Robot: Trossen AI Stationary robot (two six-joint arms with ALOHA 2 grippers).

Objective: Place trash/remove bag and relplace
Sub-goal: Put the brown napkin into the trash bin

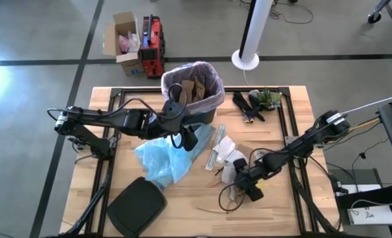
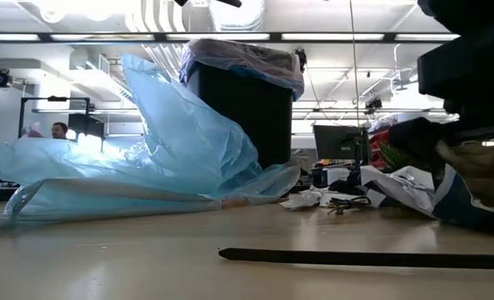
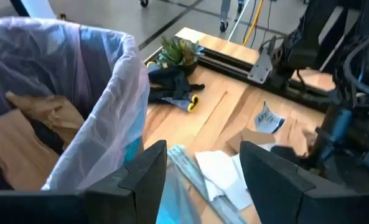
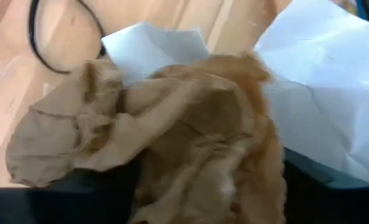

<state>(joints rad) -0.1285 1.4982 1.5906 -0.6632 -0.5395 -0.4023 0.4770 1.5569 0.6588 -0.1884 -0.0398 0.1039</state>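
Observation:
A black bin [image 1: 192, 89] at the table's far middle is lined with the pinkish-white bag [image 3: 119, 93] and holds crumpled brown paper [image 3: 28, 124]. My left gripper [image 3: 203, 180] hovers open beside the bin's near side, above a light blue bag [image 1: 166, 158], with nothing between its fingers. My right gripper [image 1: 245, 185] is down at the table, right of centre. It is closing on a crumpled brown paper piece [image 4: 184, 124] among white paper scraps [image 1: 225, 151]. My right gripper has the crumpled brown paper piece [image 4: 172, 168] between its two fingers [image 4: 60, 199], which come from above, slanting down. The wad fills the gap between them. It lies low on the white scraps [image 4: 333, 93] and the tabletop; whether it is lifted I cannot tell.
The blue bag lies spread near the table's middle [image 2: 147, 150]. A black lid [image 1: 136, 206] sits at the near left. Black and green clutter [image 1: 258, 102] lies at the far right. A black cable loop [image 1: 232, 198] curls on the table by my right gripper.

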